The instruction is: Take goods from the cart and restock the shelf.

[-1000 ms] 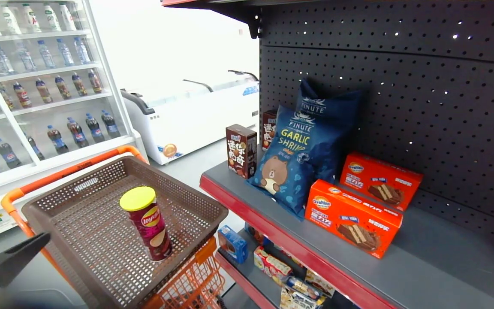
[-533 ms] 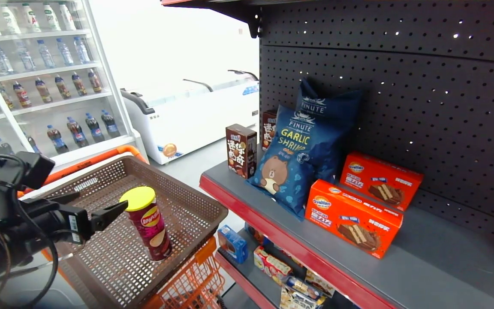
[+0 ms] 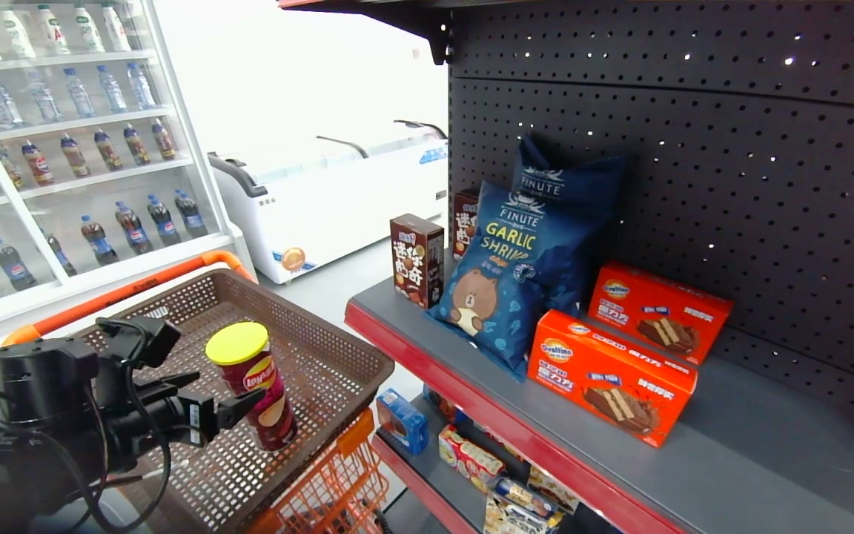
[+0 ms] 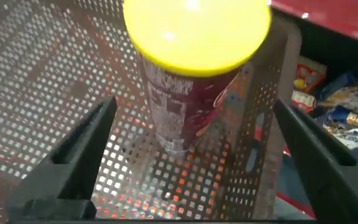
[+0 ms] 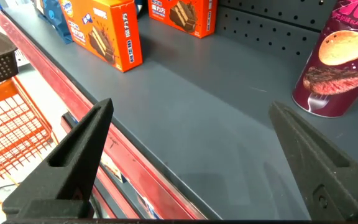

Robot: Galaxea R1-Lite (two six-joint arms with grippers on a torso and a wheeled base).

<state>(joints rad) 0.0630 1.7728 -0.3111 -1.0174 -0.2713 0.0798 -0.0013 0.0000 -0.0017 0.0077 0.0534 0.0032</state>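
A tall maroon cardboard crisp can with a yellow plastic lid [image 3: 253, 382] stands upright in the brown perforated cart basket [image 3: 353, 352], between the left gripper's [image 4: 194, 106] spread fingertips. It is probably light, stiff and slick, so pinch it mid-body, below the lid. The right gripper [image 5: 191, 109] also gapes.

Left tool [image 4: 192, 109], right tool [image 5: 190, 107] both spread wide.

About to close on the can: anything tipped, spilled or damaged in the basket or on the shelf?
Nothing stands out. The maroon chip can with a yellow lid stands upright in the brown perforated basket, the open left hand facing it. On the grey shelf, the orange boxes and blue snack bags look intact.
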